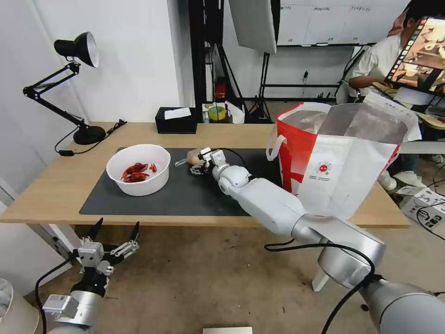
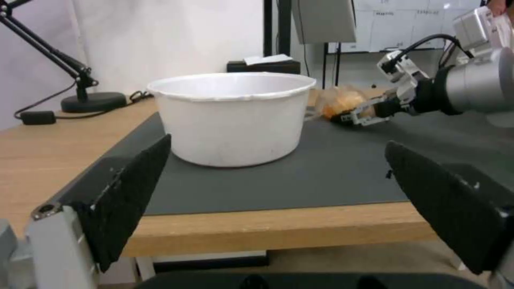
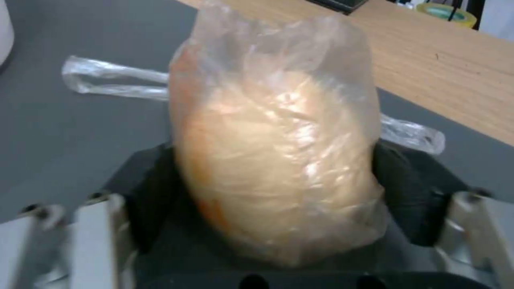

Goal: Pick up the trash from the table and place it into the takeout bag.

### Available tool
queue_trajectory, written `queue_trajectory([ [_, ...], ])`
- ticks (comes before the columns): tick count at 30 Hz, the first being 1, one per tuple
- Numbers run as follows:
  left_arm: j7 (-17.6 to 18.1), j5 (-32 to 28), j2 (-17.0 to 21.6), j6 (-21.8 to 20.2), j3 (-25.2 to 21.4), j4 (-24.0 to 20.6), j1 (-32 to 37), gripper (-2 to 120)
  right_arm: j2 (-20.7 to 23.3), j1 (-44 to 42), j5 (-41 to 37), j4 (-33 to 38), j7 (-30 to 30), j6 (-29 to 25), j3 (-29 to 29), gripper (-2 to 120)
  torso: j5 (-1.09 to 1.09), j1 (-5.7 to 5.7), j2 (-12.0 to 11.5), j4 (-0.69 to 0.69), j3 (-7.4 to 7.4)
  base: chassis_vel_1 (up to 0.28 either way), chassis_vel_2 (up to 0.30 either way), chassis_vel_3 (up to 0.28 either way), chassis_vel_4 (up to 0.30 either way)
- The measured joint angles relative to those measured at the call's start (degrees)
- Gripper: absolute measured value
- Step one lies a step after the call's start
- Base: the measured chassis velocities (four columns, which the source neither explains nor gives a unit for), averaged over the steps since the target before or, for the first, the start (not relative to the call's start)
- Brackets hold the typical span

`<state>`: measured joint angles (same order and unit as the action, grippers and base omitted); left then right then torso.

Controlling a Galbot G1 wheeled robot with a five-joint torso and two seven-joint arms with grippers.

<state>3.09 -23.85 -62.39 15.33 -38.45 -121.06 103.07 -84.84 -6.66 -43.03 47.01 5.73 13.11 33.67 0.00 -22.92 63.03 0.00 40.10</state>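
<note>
Trash lies spread across the dark grey mat [image 1: 185, 195] on the light-wood bench [image 1: 55, 195]; going left to right, the left pincer [image 1: 116, 232] hangs below the bench's front edge, its fingers spread wide and holding nothing; above it on the mat sits the white bowl [image 1: 138, 169] with red crayfish shells inside, likely light but open-topped, so it would want an upright carry by the rim; just beside it lies the clear bag with a yellowish lump [image 3: 273, 160], and the right pincer [image 1: 200, 166] is closing its pads around both sides of the lump; the film looks thin and slippery, the lump soft, so a grip on the bulk seems surer than one on the loose twisted ends; further right the takeout bag [image 1: 343, 171] stands open on the bench, foil lining showing. Behind are a black desk lamp [image 1: 76, 51], a black tissue box [image 1: 176, 120], and studio stands.
</note>
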Motion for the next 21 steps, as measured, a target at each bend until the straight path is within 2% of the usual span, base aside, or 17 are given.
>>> queue_trajectory([
  [1,0.0,0.0,0.1,0.0,0.0,0.0,0.0,100,0.1,-0.1,0.0,0.0,-0.1,0.0,-0.1,73,0.0,0.0,0.0,0.0,0.0,0.0,0.0,0.0,0.0],
  [2,0.0,0.0,0.1,0.0,0.0,0.0,0.0,100,0.1,-0.1,0.0,0.0,-0.1,0.0,-0.1,73,0.0,0.0,0.0,0.0,0.0,0.0,0.0,0.0,0.0],
  [4,0.0,-0.1,0.3,0.0,-0.1,0.0,0.0,100,0.2,-0.4,0.0,0.3,-0.1,0.0,-0.2,63,0.0,0.0,0.0,0.0,0.0,0.0,0.0,0.0,0.0],
  [5,0.0,-0.1,0.3,0.0,-0.1,0.0,0.0,100,0.2,-0.4,0.0,0.3,-0.1,0.0,-0.2,63,0.0,0.0,0.0,0.0,0.0,0.0,0.0,0.0,0.0],
  [7,0.0,-0.1,0.4,0.0,-0.1,0.0,0.0,100,0.5,-0.6,0.0,0.7,-0.1,-0.1,-0.4,53,0.0,0.0,0.0,0.0,0.0,0.0,0.0,0.0,0.0],
  [9,0.0,-0.1,0.4,0.0,-0.1,0.0,0.0,100,0.5,-0.6,0.0,0.7,-0.1,-0.1,-0.4,51,0.0,0.0,0.0,0.0,0.0,0.0,0.0,0.0,0.0],
  [10,0.0,-0.1,0.4,0.0,0.0,0.0,0.0,100,1.0,-0.7,0.0,1.2,-0.1,-0.3,-0.4,41,0.0,0.0,0.0,-0.01,0.0,0.0,0.0,0.0,0.0],
  [11,0.0,-0.1,0.4,0.0,0.1,0.0,0.0,100,1.1,-0.8,0.0,1.4,-0.1,-0.3,-0.5,36,0.0,0.0,0.0,0.0,0.0,0.0,0.0,0.0,0.0],
  [13,0.0,-0.1,0.4,0.0,0.1,0.0,0.0,100,1.4,-1.0,0.0,1.7,-0.1,-0.4,-0.5,33,0.0,0.0,0.0,-0.01,0.0,0.0,0.0,0.0,0.0],
  [14,0.0,-0.1,0.4,0.0,0.3,0.0,0.0,100,1.7,-1.2,0.0,2.2,-0.1,-0.6,-0.6,26,0.0,0.0,0.0,-0.01,0.0,0.0,0.0,0.0,0.0],
  [16,0.0,0.0,0.4,0.0,0.3,0.1,0.0,100,2.0,-1.4,0.1,2.6,0.0,-0.7,-0.6,23,0.0,0.0,0.0,-0.01,0.0,0.0,0.0,0.0,0.0],
  [19,0.0,0.1,0.4,0.0,0.5,0.1,-0.1,100,3.5,-2.4,3.4,4.9,0.5,-2.8,-0.7,11,0.0,0.0,0.0,0.0,0.0,0.0,0.0,0.0,0.0],
  [21,0.0,0.1,0.5,0.0,0.5,0.1,-0.1,100,4.1,-2.7,4.3,6.0,0.8,-3.5,-0.7,10,0.0,0.0,0.0,0.0,0.0,0.0,0.0,0.0,0.0],
])
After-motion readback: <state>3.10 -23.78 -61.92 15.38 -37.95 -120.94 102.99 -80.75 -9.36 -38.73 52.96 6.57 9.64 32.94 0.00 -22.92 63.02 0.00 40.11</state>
